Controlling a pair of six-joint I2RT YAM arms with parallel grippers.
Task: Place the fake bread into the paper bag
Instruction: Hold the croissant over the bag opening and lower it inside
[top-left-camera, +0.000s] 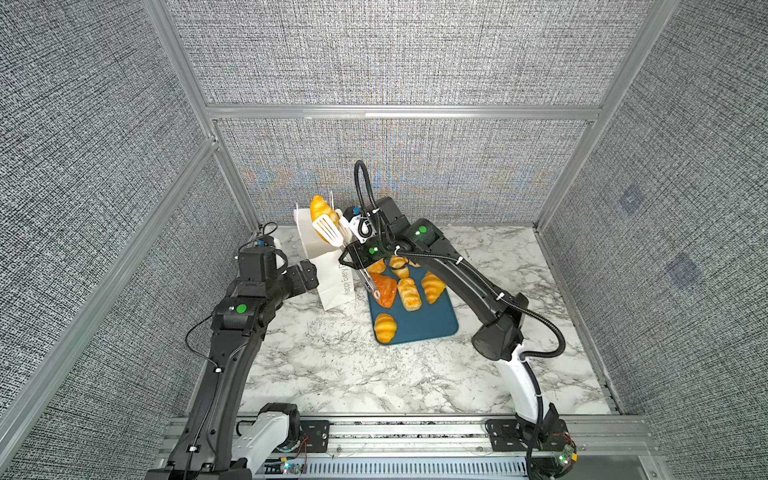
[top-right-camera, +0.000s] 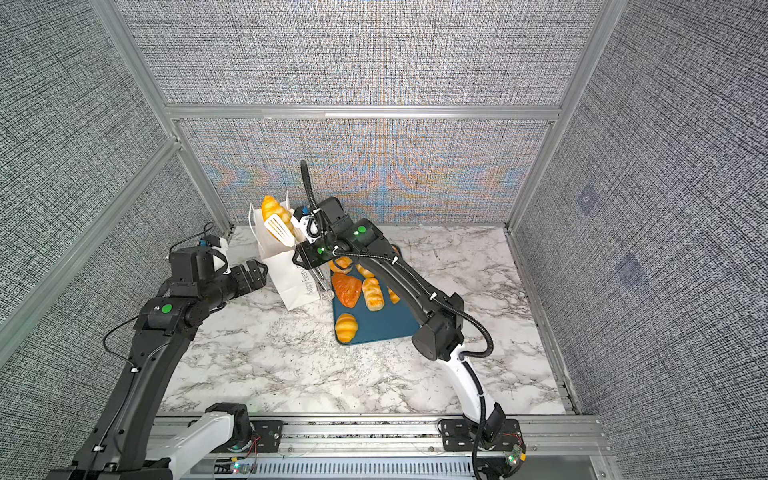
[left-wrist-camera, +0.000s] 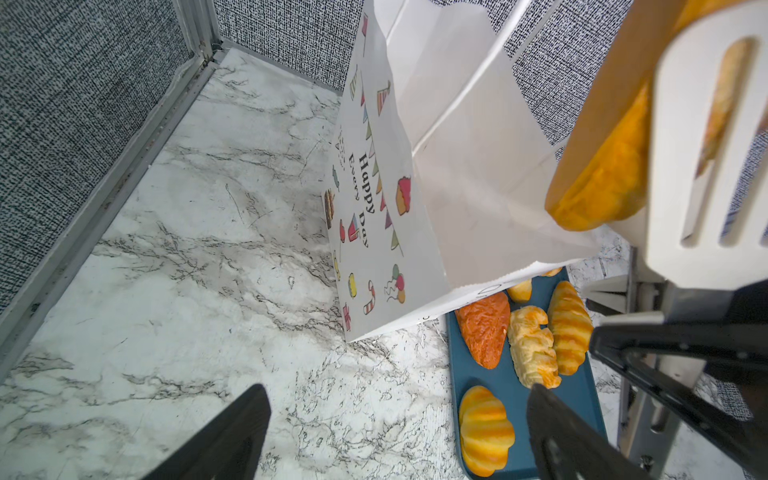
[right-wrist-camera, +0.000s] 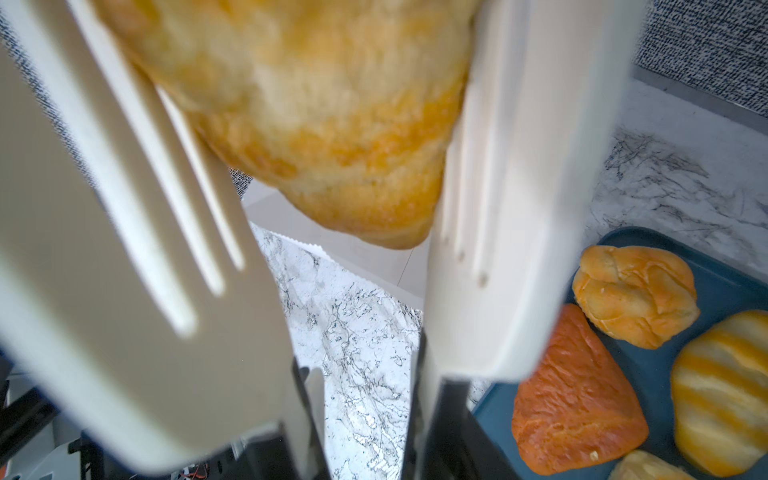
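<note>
The white paper bag (top-left-camera: 334, 276) (top-right-camera: 289, 278) (left-wrist-camera: 382, 208) stands upright left of the tray. My right gripper (top-left-camera: 352, 258) (top-right-camera: 306, 255) (right-wrist-camera: 361, 449) is shut on the handles of the white slotted tongs (top-left-camera: 328, 230) (top-right-camera: 279, 228) (left-wrist-camera: 706, 166) (right-wrist-camera: 124, 291). Between the tongs' paddles sits one golden piece of fake bread (top-left-camera: 319, 207) (top-right-camera: 271, 207) (left-wrist-camera: 602, 187) (right-wrist-camera: 324, 104), raised over the bag's open top. Several more pieces lie on the tray, among them a reddish triangle (top-left-camera: 384, 289) (right-wrist-camera: 573, 399) and a ridged roll (top-left-camera: 385, 327) (left-wrist-camera: 484, 432). My left gripper (top-left-camera: 311, 278) (top-right-camera: 257, 272) (left-wrist-camera: 395, 415) is open and empty beside the bag's left side.
The dark-teal tray (top-left-camera: 432, 328) (top-right-camera: 386, 328) (left-wrist-camera: 590, 399) lies on the marble table (top-left-camera: 332, 365) right of the bag. Grey fabric walls with metal rails (top-left-camera: 399, 112) enclose the back and both sides. The right arm reaches across above the tray.
</note>
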